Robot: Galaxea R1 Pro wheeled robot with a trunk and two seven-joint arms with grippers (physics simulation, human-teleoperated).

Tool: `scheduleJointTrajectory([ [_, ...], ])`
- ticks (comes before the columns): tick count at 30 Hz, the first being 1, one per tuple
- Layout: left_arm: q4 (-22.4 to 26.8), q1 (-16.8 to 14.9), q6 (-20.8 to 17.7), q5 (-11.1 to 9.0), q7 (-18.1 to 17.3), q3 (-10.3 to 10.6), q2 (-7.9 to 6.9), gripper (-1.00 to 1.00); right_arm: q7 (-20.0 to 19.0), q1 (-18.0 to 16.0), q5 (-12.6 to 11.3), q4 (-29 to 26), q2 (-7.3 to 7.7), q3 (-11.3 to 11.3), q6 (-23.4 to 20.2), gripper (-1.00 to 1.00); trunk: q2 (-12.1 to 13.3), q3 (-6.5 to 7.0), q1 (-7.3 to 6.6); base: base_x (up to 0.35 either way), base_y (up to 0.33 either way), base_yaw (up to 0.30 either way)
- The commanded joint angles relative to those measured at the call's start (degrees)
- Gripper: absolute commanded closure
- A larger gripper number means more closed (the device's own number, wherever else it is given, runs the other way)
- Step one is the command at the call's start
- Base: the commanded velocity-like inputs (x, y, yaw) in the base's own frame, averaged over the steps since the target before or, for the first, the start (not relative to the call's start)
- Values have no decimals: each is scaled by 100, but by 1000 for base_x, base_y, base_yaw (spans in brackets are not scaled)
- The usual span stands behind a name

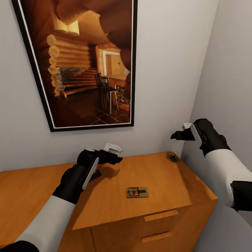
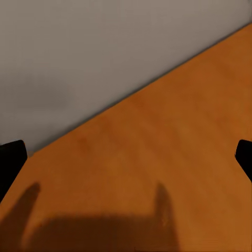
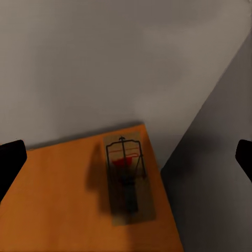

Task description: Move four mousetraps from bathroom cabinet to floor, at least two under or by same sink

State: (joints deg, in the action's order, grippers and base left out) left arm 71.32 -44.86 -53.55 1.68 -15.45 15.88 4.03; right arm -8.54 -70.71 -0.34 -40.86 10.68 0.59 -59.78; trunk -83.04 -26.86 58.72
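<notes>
Both arms reach out over the cabinet (image 1: pixel 105 196), and neither holds anything. At the edges of each wrist view the dark fingertips stand far apart, so both sets of jaws are open and empty.

Ahead of and below the right gripper (image 1: pixel 176 135) lies the corner trap (image 3: pixel 127 176), flat on the cabinet top at its back corner, close to both walls. Its long axis runs roughly along the reach of the fingers, red mark at the far end, and it sits between the open jaws as the right wrist camera sees it. Judged from this, the right arm is the one placed for it, and a descent with little sideways shift should bring the jaws across its short sides.

A second trap (image 1: pixel 137 192) lies near the front edge, long axis across the cabinet. It is behind and to the right of the left gripper (image 1: pixel 117 154), which points at bare wood and the wall.

No brand, label or legible writing shows on either trap.
</notes>
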Motion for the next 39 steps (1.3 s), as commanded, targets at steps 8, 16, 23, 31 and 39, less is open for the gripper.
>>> scheduleJointTrajectory([
  [8,-2,-5,-24,19,-36,-1,1,-100,-16,-4,-7,0,4,9,-22,-100,-4,-7,1,28,0,0],
  [16,-38,-5,-30,-36,-114,6,1,-100,-16,-4,-11,12,-13,11,-22,-100,-4,-7,1,6,0,0],
  [23,-86,-5,-21,-104,-568,122,-6,-100,-16,-4,-17,15,-23,11,-22,-100,-4,-7,1,1,0,0],
  [31,-86,-8,-16,-71,-1706,497,-25,-100,-16,-4,-6,155,-22,15,-22,-100,-4,-7,1,0,0,0],
  [39,-70,-7,-13,-69,-1824,512,-18,-100,-16,-4,24,434,-23,19,27,-100,-4,-7,1,0,0,0],
])
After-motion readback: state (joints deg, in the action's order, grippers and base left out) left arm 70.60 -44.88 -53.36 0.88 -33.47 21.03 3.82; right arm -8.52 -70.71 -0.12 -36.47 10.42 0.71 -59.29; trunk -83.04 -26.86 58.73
